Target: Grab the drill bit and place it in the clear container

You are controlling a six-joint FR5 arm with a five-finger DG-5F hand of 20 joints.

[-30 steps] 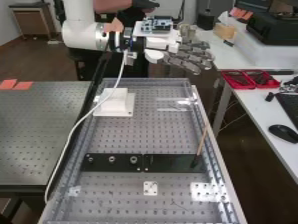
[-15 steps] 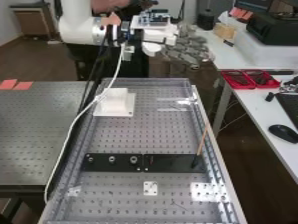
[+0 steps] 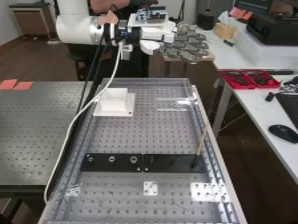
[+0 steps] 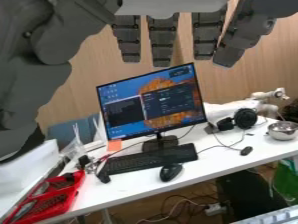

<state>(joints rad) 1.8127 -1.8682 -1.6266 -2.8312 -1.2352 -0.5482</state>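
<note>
In the high view the hand (image 3: 184, 46) is held out past the bench's far end, above bench height, its fingers loosely extended with nothing between them. The wrist view has the hand's fingers (image 4: 162, 40) hanging straight. A black plate (image 3: 174, 163) lies across the bench, with round fittings in its left half and a small thin upright shape (image 3: 151, 160) that may be the drill bit; I cannot tell. Clear, shiny edges at the bench's far right look like the transparent container (image 3: 175, 104).
A white block (image 3: 114, 102) stands at the bench's far left. A thin brown stick (image 3: 201, 142) leans up from the black plate's right end. White cable (image 3: 68, 131) hangs along the left side. Red trays (image 3: 247, 79), a keyboard and a mouse (image 3: 284, 133) lie on the side table.
In the high view the hand has risen and shifted slightly left, away from the bench's far end. The arm and its white cable have shifted with it. Things on the bench have not moved.
</note>
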